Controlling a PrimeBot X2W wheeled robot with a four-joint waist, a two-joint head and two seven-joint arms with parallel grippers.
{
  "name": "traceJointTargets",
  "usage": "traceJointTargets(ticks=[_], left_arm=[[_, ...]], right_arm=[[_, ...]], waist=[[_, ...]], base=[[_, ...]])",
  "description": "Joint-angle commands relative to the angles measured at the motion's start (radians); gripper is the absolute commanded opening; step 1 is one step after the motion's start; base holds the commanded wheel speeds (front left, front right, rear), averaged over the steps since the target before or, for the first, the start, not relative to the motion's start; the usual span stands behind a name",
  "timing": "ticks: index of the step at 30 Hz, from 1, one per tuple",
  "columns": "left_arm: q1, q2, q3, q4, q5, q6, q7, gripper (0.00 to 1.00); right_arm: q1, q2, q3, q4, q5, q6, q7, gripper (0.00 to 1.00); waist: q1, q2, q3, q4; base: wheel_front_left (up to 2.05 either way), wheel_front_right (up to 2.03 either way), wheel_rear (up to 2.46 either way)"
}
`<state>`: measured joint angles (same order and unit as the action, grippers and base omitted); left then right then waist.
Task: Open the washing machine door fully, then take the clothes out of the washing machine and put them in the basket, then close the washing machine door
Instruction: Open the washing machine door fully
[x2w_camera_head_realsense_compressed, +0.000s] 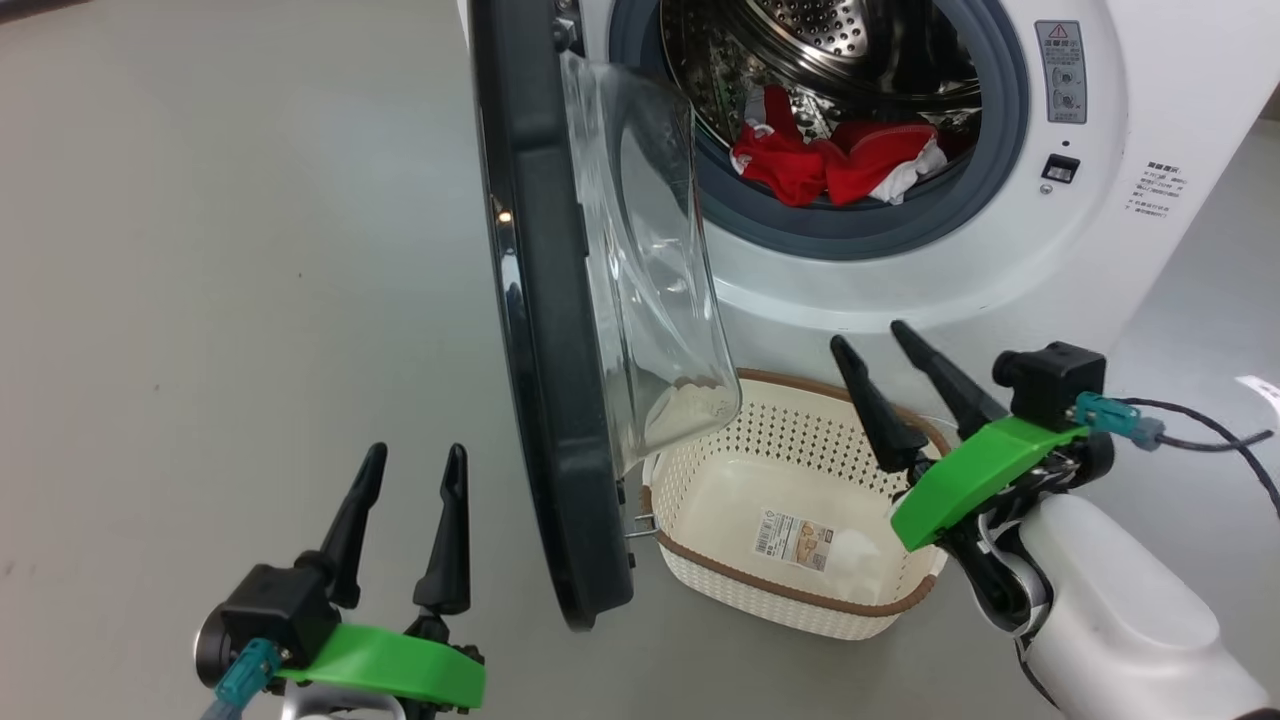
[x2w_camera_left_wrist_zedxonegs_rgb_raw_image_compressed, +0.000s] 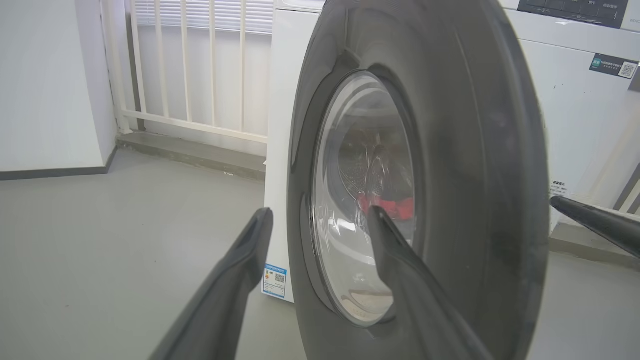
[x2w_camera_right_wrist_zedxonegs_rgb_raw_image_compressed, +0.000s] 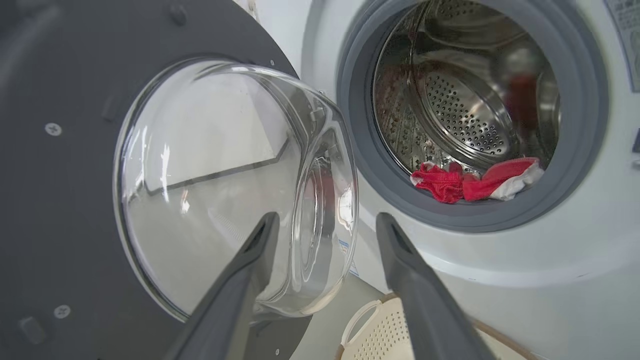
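The washing machine (x2w_camera_head_realsense_compressed: 900, 290) stands ahead with its door (x2w_camera_head_realsense_compressed: 545, 330) swung out, edge-on to the head view, its glass bowl (x2w_camera_head_realsense_compressed: 650, 250) bulging right. Red clothes (x2w_camera_head_realsense_compressed: 830, 160) with white patches lie at the drum's front lip, also seen as clothes (x2w_camera_right_wrist_zedxonegs_rgb_raw_image_compressed: 470, 182) in the right wrist view. The cream basket (x2w_camera_head_realsense_compressed: 800, 510) sits empty on the floor below the opening. My left gripper (x2w_camera_head_realsense_compressed: 410, 460) is open, left of the door, facing the door's outer face (x2w_camera_left_wrist_zedxonegs_rgb_raw_image_compressed: 450, 175). My right gripper (x2w_camera_head_realsense_compressed: 870, 335) is open above the basket's right side, pointing at the machine front, nothing between its fingers.
Grey floor (x2w_camera_head_realsense_compressed: 220, 300) stretches to the left of the door. A white railing (x2w_camera_left_wrist_zedxonegs_rgb_raw_image_compressed: 190, 65) and a white wall (x2w_camera_left_wrist_zedxonegs_rgb_raw_image_compressed: 45, 85) stand beyond the machine's side. A black cable (x2w_camera_head_realsense_compressed: 1210, 430) trails from my right wrist.
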<state>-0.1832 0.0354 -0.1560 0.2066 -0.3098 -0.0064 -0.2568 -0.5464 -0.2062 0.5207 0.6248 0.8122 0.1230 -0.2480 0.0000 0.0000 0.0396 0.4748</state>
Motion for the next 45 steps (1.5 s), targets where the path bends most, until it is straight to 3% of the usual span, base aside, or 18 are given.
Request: traceJointTargets(ticks=[1, 8, 14, 39, 40, 42, 45], left_arm=[[-0.002, 0.015, 0.032, -0.030, 0.008, 0.009, -0.005, 1.00], [0.009, 0.015, 0.034, -0.072, 0.001, 0.038, -0.005, 1.00], [0.015, 0.015, 0.025, -0.085, 0.002, 0.049, -0.005, 1.00], [0.036, 0.015, 0.005, -0.040, 0.027, 0.043, -0.005, 1.00], [0.036, 0.015, 0.004, -0.035, 0.031, 0.042, -0.005, 0.90], [0.034, 0.015, 0.002, -0.027, 0.032, 0.037, -0.005, 0.00], [0.031, 0.015, 0.001, -0.029, 0.032, 0.032, -0.005, 0.00]], right_arm=[[0.029, 0.016, -0.025, -0.036, -0.059, 0.008, -0.013, 1.00], [0.184, 0.120, -0.286, -0.221, -0.434, 0.008, -0.014, 1.00], [0.304, 0.154, -0.395, -0.345, -0.604, 0.008, -0.014, 1.00], [0.405, 0.156, -0.358, -0.394, -0.512, 0.008, -0.014, 1.00], [0.406, 0.156, -0.357, -0.394, -0.510, 0.008, -0.014, 1.00], [0.406, 0.156, -0.356, -0.392, -0.509, 0.008, -0.014, 1.00], [0.406, 0.156, -0.355, -0.390, -0.509, 0.008, -0.014, 1.00]], waist=[[0.0000, 0.0000, -0.001, 0.001], [0.0000, 0.0000, 0.004, 0.005], [0.0000, 0.0000, 0.005, 0.008], [0.0000, 0.0000, -0.024, 0.022], [0.0000, 0.0000, -0.024, 0.022], [0.0000, 0.0000, -0.025, 0.022], [0.0000, 0.0000, -0.025, 0.022]], base=[[0.00, 0.00, 0.00], [0.00, 0.00, 0.00], [0.00, 0.00, 0.00], [0.00, 0.00, 0.00], [0.00, 0.00, 0.00], [0.00, 0.00, 0.00], [0.00, 0.00, 0.00]])
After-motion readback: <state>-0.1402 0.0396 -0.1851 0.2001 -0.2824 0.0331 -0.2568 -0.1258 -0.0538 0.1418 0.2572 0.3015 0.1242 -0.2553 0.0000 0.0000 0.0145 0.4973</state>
